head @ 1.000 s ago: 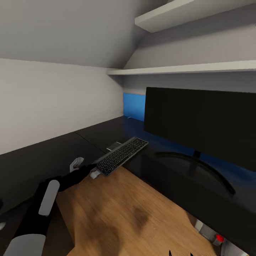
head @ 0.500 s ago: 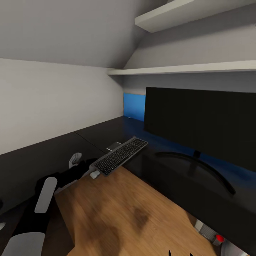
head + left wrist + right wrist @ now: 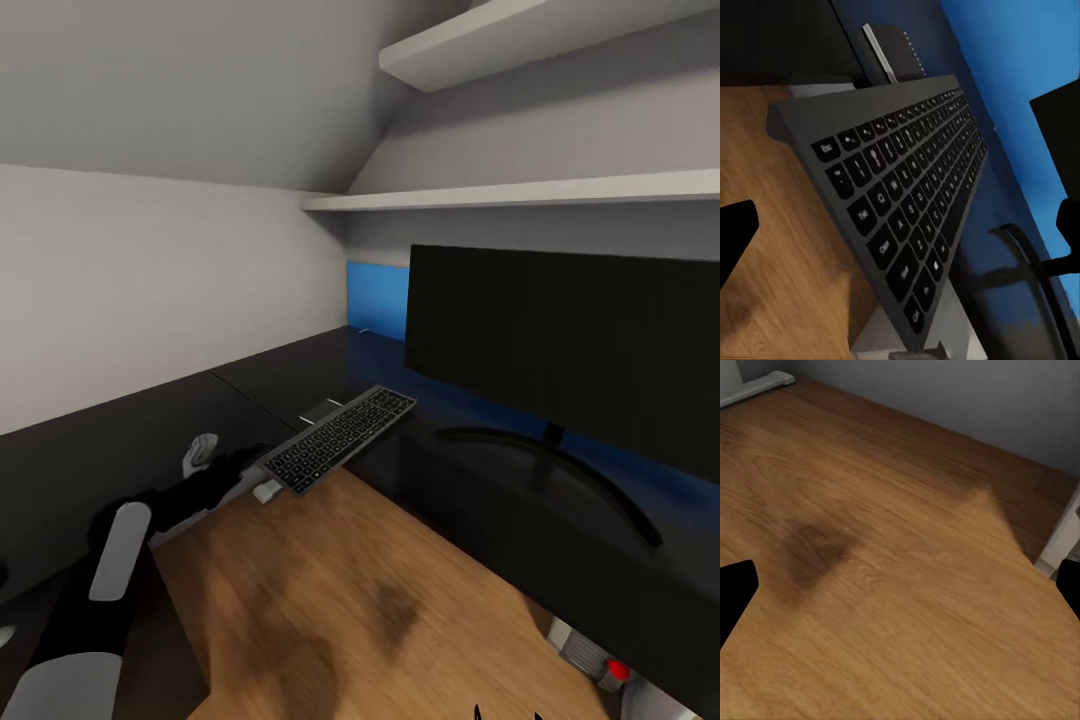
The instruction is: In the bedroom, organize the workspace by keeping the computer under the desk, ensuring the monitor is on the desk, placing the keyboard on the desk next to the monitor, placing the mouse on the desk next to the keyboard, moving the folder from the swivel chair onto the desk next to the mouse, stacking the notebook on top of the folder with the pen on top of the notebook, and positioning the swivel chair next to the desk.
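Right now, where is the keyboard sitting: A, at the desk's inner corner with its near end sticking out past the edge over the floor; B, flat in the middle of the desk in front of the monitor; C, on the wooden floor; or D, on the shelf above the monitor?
A: in the head view the keyboard lies at the desk's inner corner, its near end overhanging the wooden floor, left of the monitor.

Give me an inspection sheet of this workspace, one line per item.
Surface: black desk, L-shaped, with wood floor in its inner corner.
Job's things: monitor upright on the desk; keyboard beside it, near end overhanging the floor.
Clutter: flat grey item by the keyboard; blue panel behind the monitor.
Grippers: left gripper open at the keyboard's near end; right gripper open over the floor.
Cables: nothing seen.
Surroundings: sloped grey walls; white shelves.
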`<state>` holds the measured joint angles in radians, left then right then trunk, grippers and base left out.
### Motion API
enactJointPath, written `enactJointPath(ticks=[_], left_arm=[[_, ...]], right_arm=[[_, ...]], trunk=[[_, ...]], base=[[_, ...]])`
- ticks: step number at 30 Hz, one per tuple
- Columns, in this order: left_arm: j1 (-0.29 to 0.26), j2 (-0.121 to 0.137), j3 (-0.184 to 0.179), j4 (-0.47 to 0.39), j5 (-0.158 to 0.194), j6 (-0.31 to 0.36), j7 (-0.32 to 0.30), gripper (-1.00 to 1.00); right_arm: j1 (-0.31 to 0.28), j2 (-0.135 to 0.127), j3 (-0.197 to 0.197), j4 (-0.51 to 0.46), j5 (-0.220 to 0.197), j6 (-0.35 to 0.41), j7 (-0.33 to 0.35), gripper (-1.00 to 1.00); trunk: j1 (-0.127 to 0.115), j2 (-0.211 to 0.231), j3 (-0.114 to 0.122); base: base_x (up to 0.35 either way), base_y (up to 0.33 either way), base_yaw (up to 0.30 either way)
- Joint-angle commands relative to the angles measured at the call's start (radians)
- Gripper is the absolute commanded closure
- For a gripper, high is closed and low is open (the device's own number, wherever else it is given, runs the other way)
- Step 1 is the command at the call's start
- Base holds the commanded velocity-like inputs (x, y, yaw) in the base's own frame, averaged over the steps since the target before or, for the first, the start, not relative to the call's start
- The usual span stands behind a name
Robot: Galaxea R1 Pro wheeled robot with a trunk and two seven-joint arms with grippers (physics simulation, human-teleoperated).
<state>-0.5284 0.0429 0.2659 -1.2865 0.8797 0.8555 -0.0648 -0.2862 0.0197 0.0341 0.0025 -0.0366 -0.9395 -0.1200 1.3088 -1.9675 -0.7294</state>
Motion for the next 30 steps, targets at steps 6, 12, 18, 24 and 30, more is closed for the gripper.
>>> enactJointPath(ticks=[6, 12, 18, 24, 30], left_arm=[[-0.001, -0.001, 0.078, 0.088, 0.036, 0.005, -0.01, -1.0], [-0.001, -0.001, 0.097, 0.132, 0.053, 0.004, -0.01, -1.0], [-0.001, -0.004, 0.098, 0.155, 0.054, 0.004, -0.01, -1.0], [-0.001, -0.005, 0.097, 0.165, 0.055, 0.004, -0.01, -1.0], [-0.001, -0.009, 0.095, 0.18, 0.055, 0.002, -0.011, -1.0]], right_arm=[[-0.001, 0.0, 0.004, 0.001, -0.003, -0.002, -0.003, -1.0], [-0.001, 0.0, 0.004, 0.002, -0.003, -0.002, -0.003, -1.0], [-0.001, 0.001, 0.004, 0.002, -0.003, -0.002, -0.003, -1.0], [-0.001, 0.001, 0.004, 0.002, -0.003, -0.002, -0.003, -1.0], [-0.001, 0.001, 0.004, 0.002, -0.004, -0.002, -0.003, -1.0]], trunk=[[0.0, 0.0, -0.001], [0.0, 0.0, -0.001], [0.0, 0.0, -0.001], [0.0, 0.0, -0.001], [0.0, 0.0, -0.001]], base=[[0.0, 0.0, 0.0], [0.0, 0.0, 0.0], [0.0, 0.0, 0.0], [0.0, 0.0, 0.0], [0.0, 0.0, 0.0]])
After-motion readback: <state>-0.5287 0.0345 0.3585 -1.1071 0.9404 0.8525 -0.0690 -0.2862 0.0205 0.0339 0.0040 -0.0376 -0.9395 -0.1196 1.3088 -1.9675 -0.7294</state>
